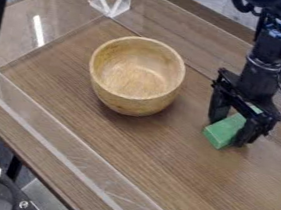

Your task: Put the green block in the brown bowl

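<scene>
Judging by its look, the green block (227,133) is a small, rigid, matte bar, likely light and not fragile, so it should take a firm pinch without deforming; its plain flat faces give little to slip on, though a short bar like this could twist or tip if caught near one end. The safest hold looks to be across its narrow width, near the middle of its length, with a finger on each long side. It lies on the wooden desk (121,155), to the right of the brown bowl (136,74) and clearly apart from it, with bare wood between the two. The tool (243,116) hangs straight down over the block from the dark arm at the upper right, its two fingers pointing down. The block sits low between and just in front of those fingers, its upper end reaching in between the fingertips while its lower end pokes out toward the camera; whether either finger actually touches it cannot be told from this angle. The block rests on the desk, not lifted. The bowl stands upright and empty, its thick rim high enough that the block would need carrying up and over it.
</scene>
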Available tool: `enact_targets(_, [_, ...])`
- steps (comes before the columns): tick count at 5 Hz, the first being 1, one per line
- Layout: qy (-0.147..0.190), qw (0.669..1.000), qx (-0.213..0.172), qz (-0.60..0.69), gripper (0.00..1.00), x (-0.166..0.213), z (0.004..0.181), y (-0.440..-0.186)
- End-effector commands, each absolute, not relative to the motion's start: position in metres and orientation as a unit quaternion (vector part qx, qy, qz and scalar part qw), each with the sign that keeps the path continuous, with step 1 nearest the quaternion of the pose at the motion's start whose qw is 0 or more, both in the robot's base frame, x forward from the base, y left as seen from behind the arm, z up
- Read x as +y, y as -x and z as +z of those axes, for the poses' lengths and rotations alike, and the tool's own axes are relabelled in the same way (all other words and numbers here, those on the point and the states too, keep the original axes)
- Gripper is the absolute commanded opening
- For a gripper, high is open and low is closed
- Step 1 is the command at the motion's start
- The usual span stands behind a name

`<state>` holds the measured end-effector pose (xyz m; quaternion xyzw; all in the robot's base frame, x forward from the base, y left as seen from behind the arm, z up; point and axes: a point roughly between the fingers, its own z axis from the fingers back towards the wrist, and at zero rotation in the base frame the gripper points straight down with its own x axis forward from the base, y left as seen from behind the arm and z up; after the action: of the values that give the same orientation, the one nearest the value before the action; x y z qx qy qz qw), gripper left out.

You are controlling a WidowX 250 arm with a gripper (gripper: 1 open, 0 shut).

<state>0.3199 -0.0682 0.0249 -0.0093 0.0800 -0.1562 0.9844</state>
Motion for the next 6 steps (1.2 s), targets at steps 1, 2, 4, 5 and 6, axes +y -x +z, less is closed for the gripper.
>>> enact_targets(1, [0.012,0.988,0.034,-0.152,1.0,-0.068,0.05,-0.335])
enact_targets(2, [0.012,0.988,0.032,-0.151,1.0,-0.067,0.051,-0.336])
enact_targets(4, [0.011,0.989,0.018,-0.145,0.0,-0.062,0.064,-0.331])
enact_targets(5, [0.005,0.991,-0.012,-0.135,0.0,-0.053,0.097,-0.326])
enact_targets(6, [-0.004,0.994,-0.042,-0.098,0.0,-0.022,0.132,-0.328])
